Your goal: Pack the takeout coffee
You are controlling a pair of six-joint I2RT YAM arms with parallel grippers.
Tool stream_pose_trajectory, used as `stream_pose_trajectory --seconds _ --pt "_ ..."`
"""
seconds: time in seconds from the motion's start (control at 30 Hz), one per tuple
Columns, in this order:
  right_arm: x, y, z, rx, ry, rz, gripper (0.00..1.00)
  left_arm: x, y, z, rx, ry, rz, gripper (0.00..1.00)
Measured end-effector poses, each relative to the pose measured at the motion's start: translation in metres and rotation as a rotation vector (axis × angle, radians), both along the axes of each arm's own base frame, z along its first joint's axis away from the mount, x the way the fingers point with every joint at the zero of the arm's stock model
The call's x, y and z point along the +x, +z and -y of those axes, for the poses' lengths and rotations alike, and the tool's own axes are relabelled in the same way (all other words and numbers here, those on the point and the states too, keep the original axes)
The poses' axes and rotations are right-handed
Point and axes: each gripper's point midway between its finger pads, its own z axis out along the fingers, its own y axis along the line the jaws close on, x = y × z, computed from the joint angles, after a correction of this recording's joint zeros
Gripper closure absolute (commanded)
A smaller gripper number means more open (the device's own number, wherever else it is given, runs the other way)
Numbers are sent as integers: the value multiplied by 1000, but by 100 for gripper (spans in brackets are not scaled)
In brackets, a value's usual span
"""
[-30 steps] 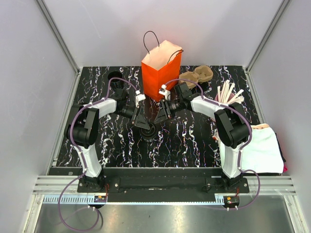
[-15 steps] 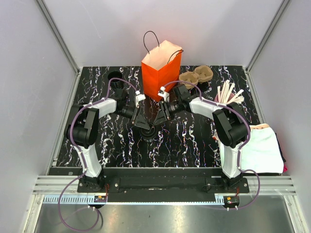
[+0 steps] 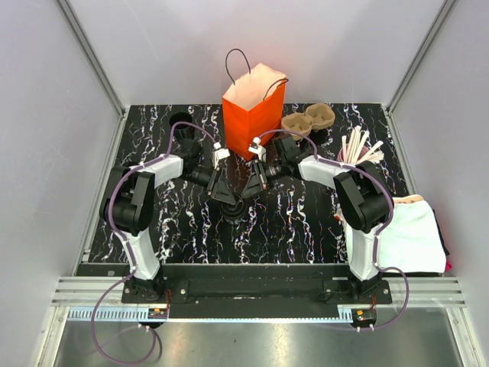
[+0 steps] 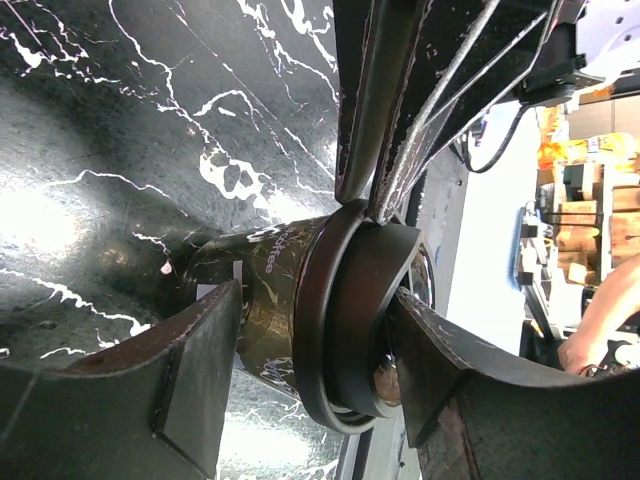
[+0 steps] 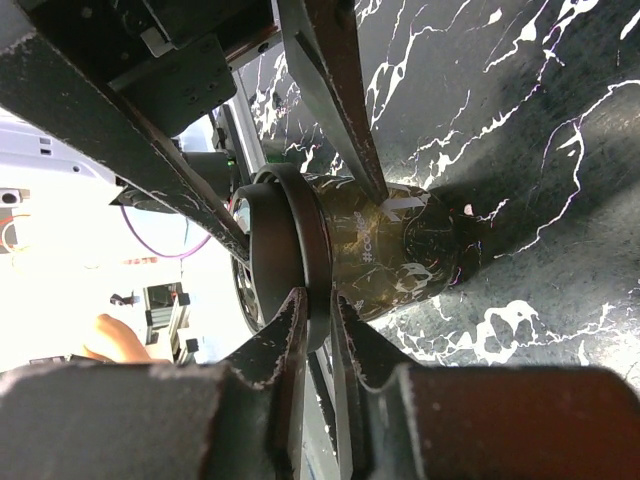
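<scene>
Counter (image 3: 306, 229): black, marbled, carries everything. The orange bag (image 3: 252, 115) stands upright at the far edge, mouth up. Both arms reach to the middle. We see the left end effector (image 4: 318, 335) and the right end effector (image 5: 318, 305) meeting tip to tip at the coffee cup (image 3: 233, 209). The cup is on the counter's middle, on the near side of the bag and apart from it.

Key relation: the cup's long axis runs across the left end effector's gap, finger to finger. One of its fingers (image 4: 190, 380) sits beside the cup's body and the other over the top face of the lid (image 4: 350, 300). It stands wide around the cup, but we cannot tell if the pads are pressing. The right end effector comes in from the opposite side, narrow, and pinches only the lid's rim between its tips.

From above we can tell that the cup stands upright. The wrist views agree, with the lid end facing up.

Both arms are equally near. We judge the bag's mouth lies beyond and above the cup, so the carry goes up and toward the far edge. A rim-only pinch risks pulling the lid off.
</scene>
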Motion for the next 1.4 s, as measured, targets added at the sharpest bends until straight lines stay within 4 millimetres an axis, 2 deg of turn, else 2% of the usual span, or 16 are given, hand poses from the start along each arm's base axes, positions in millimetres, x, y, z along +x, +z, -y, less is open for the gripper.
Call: stream_pose_trajectory --seconds 0.7,1.17,1.3,1.4 --pt "-3 -7 -1 -18 10 32 88 -3 0 0 66 -3 46 41" --pt "-5 -10 -6 -81 18 88 89 -9 0 -1 100 -7 30 46" --pt "-5 -8 -6 -110 8 131 83 -9 0 -1 101 -7 28 47" --pt "-4 -6 -6 -134 1 166 72 -10 0 -1 101 -9 30 48"
